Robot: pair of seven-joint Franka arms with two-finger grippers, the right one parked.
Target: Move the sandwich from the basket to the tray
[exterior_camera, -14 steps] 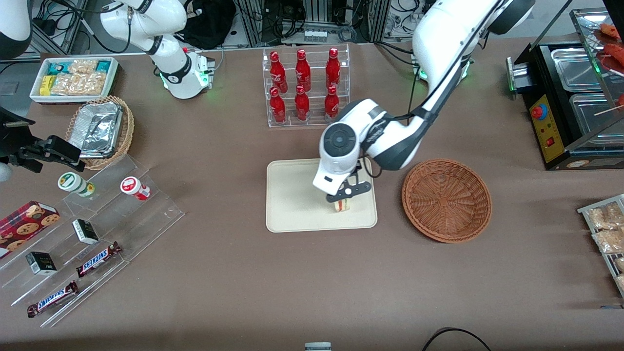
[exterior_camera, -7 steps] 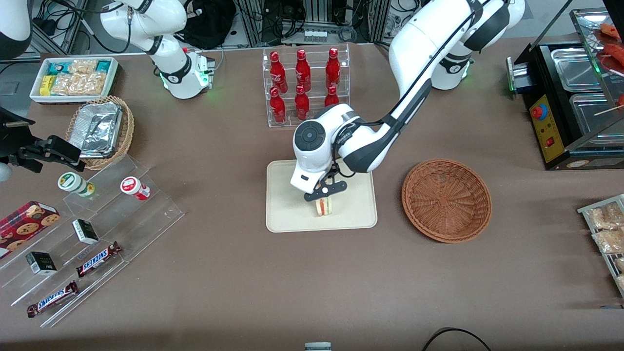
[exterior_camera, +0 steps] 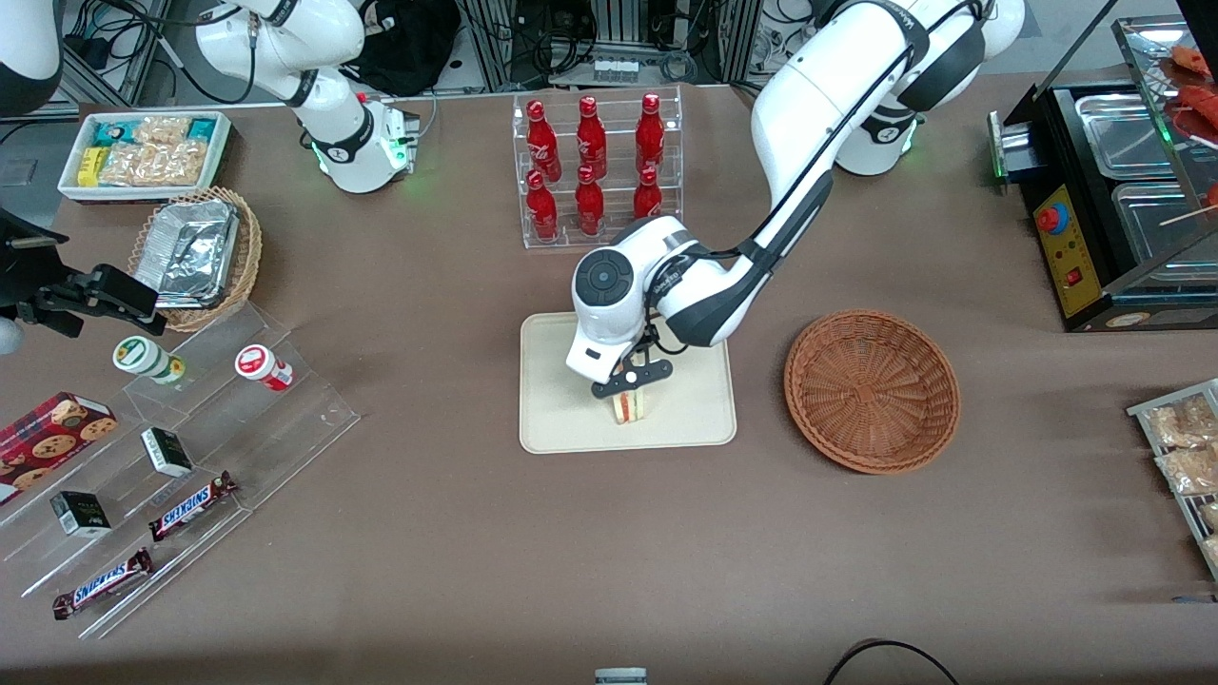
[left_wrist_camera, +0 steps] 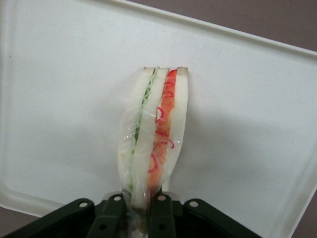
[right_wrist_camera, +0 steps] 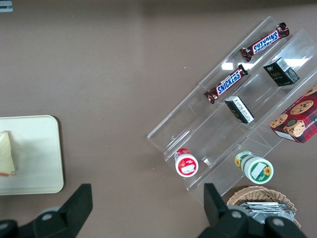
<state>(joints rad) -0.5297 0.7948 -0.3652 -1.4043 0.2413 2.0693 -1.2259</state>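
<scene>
On the brown worktop [exterior_camera: 457,561] lies the cream tray [exterior_camera: 557,419]. Above it the gripper [exterior_camera: 628,388] has its jaws clamped on the sandwich [exterior_camera: 629,407], which seems to hang just above the tray, well apart from the basket [exterior_camera: 871,390].

The sandwich [left_wrist_camera: 153,144] is white bread striped lengthwise with a green layer and a red one, held over the plain cream tray [exterior_camera: 561,419] by the black gripper [exterior_camera: 629,383] on its white arm, jaws closed on the wedge. The basket [exterior_camera: 872,390] is a reddish-brown weave, ribs fanning out from its centre, and the bench [exterior_camera: 609,552] under everything is a flat dull brown. Nearer the arms, six bright red bottles [exterior_camera: 590,166] stand in a clear rack, and toward the parked arm's end lie brown Snickers bars [exterior_camera: 190,506] with white lettering.
</scene>
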